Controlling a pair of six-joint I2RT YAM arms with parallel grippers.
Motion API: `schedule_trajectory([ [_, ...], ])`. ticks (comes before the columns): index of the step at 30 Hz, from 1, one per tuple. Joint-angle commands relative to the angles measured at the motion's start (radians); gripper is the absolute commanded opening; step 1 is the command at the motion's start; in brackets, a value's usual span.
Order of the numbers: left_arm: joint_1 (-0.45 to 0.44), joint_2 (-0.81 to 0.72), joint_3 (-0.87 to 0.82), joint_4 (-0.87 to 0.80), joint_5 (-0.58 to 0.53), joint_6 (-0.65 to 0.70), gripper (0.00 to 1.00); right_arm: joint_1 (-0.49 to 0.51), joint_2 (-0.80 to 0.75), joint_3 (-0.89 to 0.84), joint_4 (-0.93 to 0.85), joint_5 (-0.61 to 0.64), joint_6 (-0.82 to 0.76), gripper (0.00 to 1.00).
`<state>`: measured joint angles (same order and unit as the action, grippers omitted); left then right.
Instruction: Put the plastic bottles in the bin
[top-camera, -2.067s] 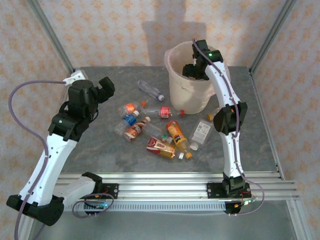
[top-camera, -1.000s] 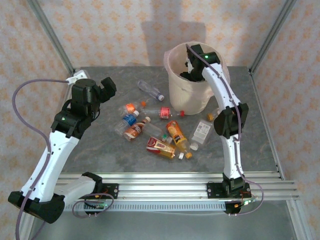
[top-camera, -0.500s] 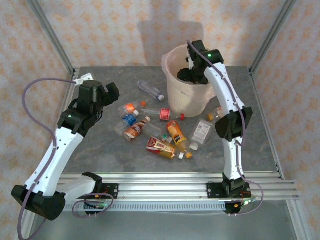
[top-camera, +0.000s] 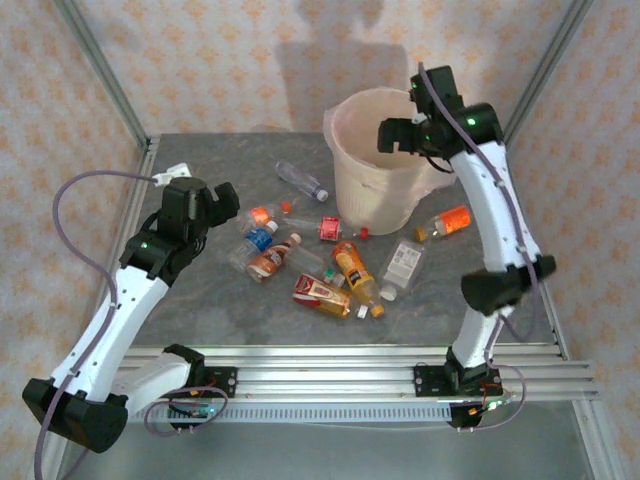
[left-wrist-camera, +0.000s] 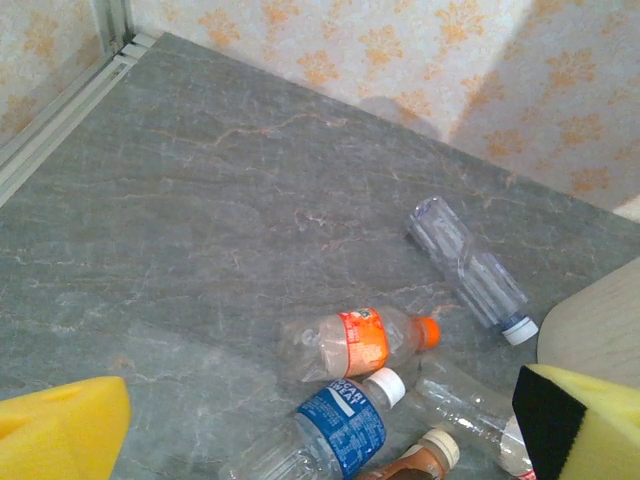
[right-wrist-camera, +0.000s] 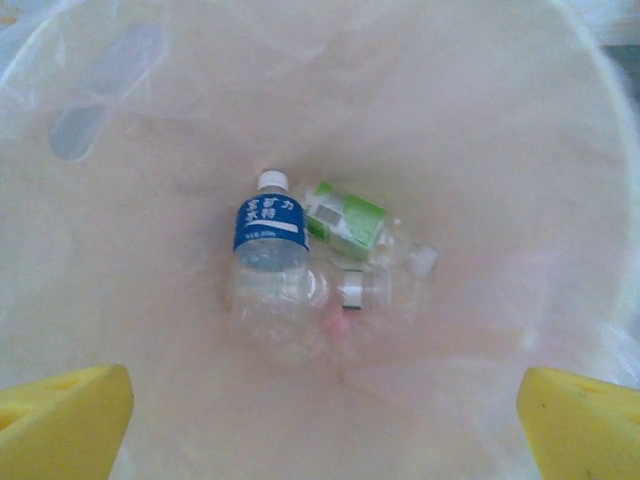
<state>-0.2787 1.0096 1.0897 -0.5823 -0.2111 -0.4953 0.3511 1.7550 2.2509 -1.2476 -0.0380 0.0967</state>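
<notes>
Overhead, progress: bin (top-camera: 372, 205) stands upright at the far side of the tabletop (top-camera: 190, 300). Most of the plastic bottles (top-camera: 300, 262) lie loose outside it. I judge the job well under half done.
Overhead, scatter: the main heap sits left of and in front of the bin. A clear bottle (top-camera: 300, 180) lies apart toward the far edge. An orange bottle (top-camera: 448, 222) lies just right of the bin.
Overhead, right fingers (top-camera: 393, 135): over the bin's mouth, spread, nothing in them.
Overhead, left fingers (top-camera: 218, 197): just left of the heap, parted, empty.
Overhead, room: grey stone-look surface, cream patterned wallpaper (top-camera: 200, 60), metal frame posts (top-camera: 100, 70), aluminium rail (top-camera: 330, 360) along the near edge.
Left wrist, fingers: yellow, wide apart, gripping nothing.
Left wrist, below: orange-capped bottle (left-wrist-camera: 360, 342) lies against a blue-wrapped bottle (left-wrist-camera: 335, 430). The clear bottle (left-wrist-camera: 470, 270) lies beyond them, and the bin wall (left-wrist-camera: 600, 325) is at the right edge.
Right wrist, fingers: yellow at both lower corners, released.
Right wrist, bin floor: pinkish bag liner (right-wrist-camera: 480, 130). On it are a blue-banded bottle (right-wrist-camera: 268, 250), a green-labelled bottle (right-wrist-camera: 345, 220) and what looks like a third clear one, all huddled together.
Remaining: roughly ten bottles to go, by my count.
</notes>
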Motion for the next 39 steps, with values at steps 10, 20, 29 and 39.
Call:
schedule_trajectory([
  [10, 0.012, -0.070, -0.100, 0.187, -0.009, -0.009, 1.00, 0.004, -0.664, -0.732, 0.265, 0.308, 0.330, 0.99],
  [20, 0.010, -0.064, -0.120, 0.219, -0.007, 0.003, 1.00, -0.063, -0.809, -1.097, 0.341, 0.351, 0.509, 0.99],
  [29, 0.010, -0.059, -0.142, 0.232, -0.002, -0.009, 1.00, -0.245, -0.665, -1.257, 0.579, 0.107, 0.515, 0.99],
  [39, 0.011, -0.042, -0.159, 0.240, 0.014, -0.024, 1.00, -0.379, -0.382, -1.260, 0.809, -0.089, 0.531, 0.99],
])
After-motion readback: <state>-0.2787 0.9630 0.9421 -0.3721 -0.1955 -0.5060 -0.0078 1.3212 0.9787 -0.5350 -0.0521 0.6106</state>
